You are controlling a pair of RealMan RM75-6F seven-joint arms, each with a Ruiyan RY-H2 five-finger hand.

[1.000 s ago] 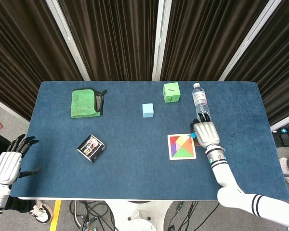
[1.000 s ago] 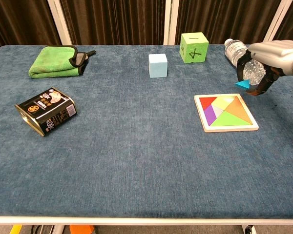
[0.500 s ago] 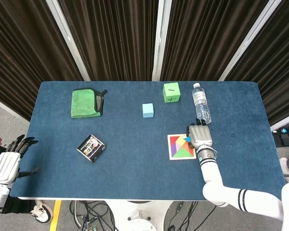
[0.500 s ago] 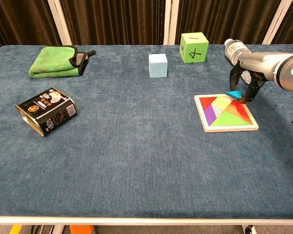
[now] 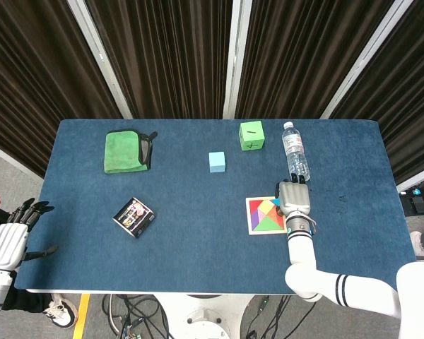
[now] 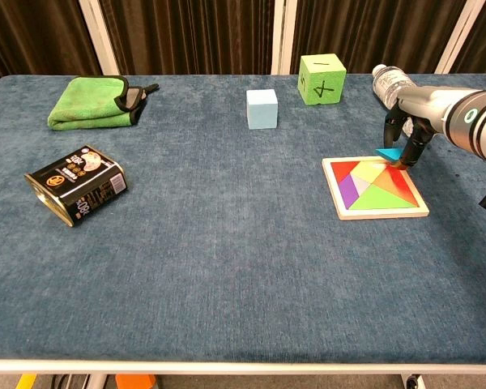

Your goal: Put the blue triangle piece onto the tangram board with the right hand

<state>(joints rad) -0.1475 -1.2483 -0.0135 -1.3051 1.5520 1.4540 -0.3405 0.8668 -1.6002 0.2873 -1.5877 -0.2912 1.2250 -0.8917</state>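
The tangram board (image 6: 376, 188) (image 5: 266, 215) lies on the table right of centre, a white square frame filled with coloured pieces. My right hand (image 6: 408, 134) (image 5: 294, 198) hangs over the board's far right corner and pinches the small blue triangle piece (image 6: 388, 154) between its fingertips. The triangle hovers just above the board's far edge. In the head view the piece shows beside the hand. My left hand (image 5: 14, 229) is at the table's near left edge, off the cloth, fingers spread and holding nothing.
A clear water bottle (image 6: 391, 83) (image 5: 294, 149) lies just behind my right hand. A green cube (image 6: 321, 78), a light blue cube (image 6: 262, 109), a folded green cloth (image 6: 91, 101) and a black box (image 6: 75, 184) are spread over the blue table.
My right hand lowered the blue triangle slightly at the board's far right corner. The left hand drifted slightly lower.
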